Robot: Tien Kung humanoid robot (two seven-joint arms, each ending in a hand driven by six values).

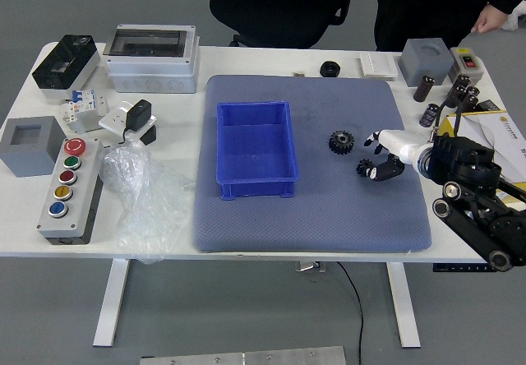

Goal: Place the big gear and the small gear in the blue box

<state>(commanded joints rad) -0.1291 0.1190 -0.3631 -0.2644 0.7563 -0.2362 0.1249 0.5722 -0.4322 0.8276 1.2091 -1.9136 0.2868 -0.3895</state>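
Observation:
My right hand (376, 156) reaches in from the right over the grey-blue mat, its fingers spread and pointing left. At its lower fingertips lies the small black gear (363, 167), partly covered by them; whether they touch it I cannot tell. The big black gear (341, 142) lies flat on the mat, just left of the hand and above the small one. Left of both gears stands the blue box (257, 189), open at the top with nothing inside. My left hand is out of view.
A button panel (69, 188), clear plastic bag (144, 200) and grey boxes stand at left. Black cylinders and a yellow-edged box (505, 139) are at right. A black round part (329, 69) lies beyond the mat. At the far side a person stands, hands off the table.

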